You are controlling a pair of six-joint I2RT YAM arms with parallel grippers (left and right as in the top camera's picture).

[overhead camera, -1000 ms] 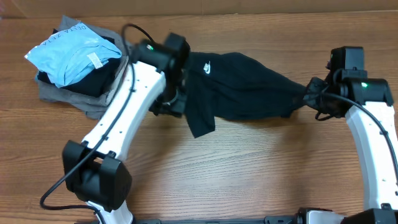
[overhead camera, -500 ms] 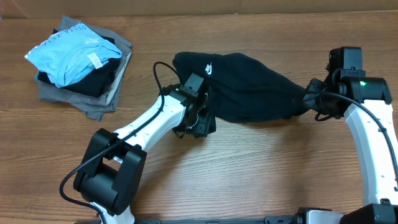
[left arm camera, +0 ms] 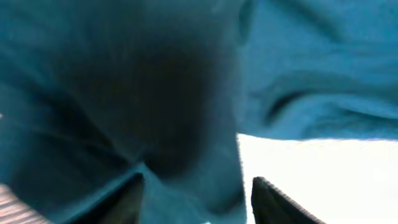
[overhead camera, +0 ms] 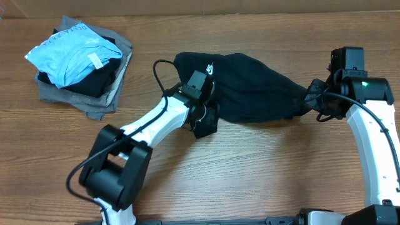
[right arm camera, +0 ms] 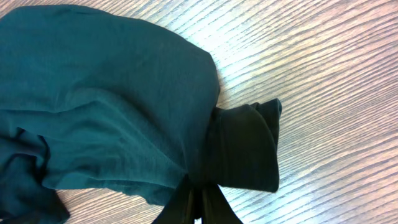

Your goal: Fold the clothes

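The black T-shirt (overhead camera: pixel 256 87) lies bunched and stretched across the far middle of the table, its white swoosh logo (overhead camera: pixel 210 67) facing up near its left end. My left gripper (overhead camera: pixel 203 119) is at the shirt's front-left flap, its jaws (left arm camera: pixel 199 193) wide apart with loose fabric (left arm camera: pixel 124 93) between and above them. My right gripper (overhead camera: pixel 312 98) is shut on the shirt's gathered right end. In the right wrist view the closed fingers (right arm camera: pixel 200 208) pinch a dark fold, and the rest of the shirt (right arm camera: pixel 106 93) spreads away to the left.
A pile of clothes sits at the far left: a light blue garment with lettering (overhead camera: pixel 75 53) on top, over a dark one and a grey garment (overhead camera: pixel 94 103). The table is brown wood (overhead camera: pixel 250 169). A black cable loops above my left wrist.
My left arm has swung from the shirt's upper left end down to its front-left flap, which still lies where it was. The right arm has not moved.
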